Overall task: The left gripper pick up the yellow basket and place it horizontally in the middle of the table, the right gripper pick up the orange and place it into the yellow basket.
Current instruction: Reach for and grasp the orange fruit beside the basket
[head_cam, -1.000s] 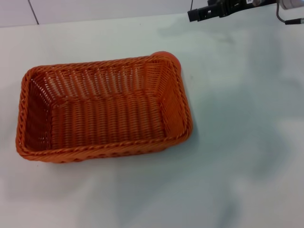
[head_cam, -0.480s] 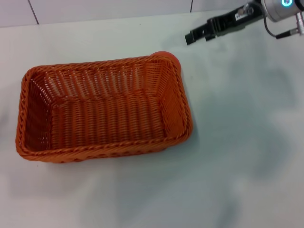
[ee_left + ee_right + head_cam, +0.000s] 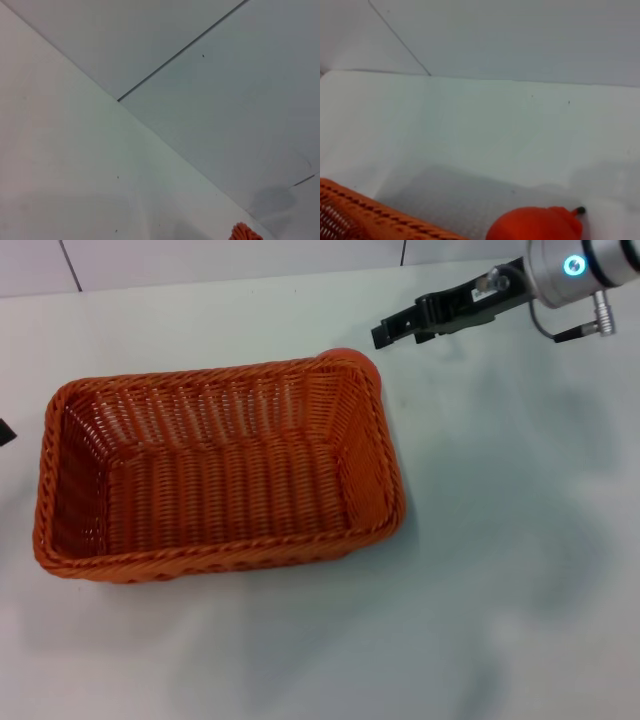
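The yellow basket [image 3: 218, 472] lies lengthwise across the middle of the white worktop [image 3: 500, 570], and its tall far-right corner hides most of the orange [image 3: 352, 352], which sits on the worktop touching that corner from behind. Bare worktop spreads right of the basket, near it and beyond the fruit toward the far wall. The right pincer [image 3: 380, 336] hovers just right of and beyond the orange, whether released or clenched I cannot tell, while the left pincer [image 3: 4, 432] shows only a black tip at the left edge, its state also unclear.
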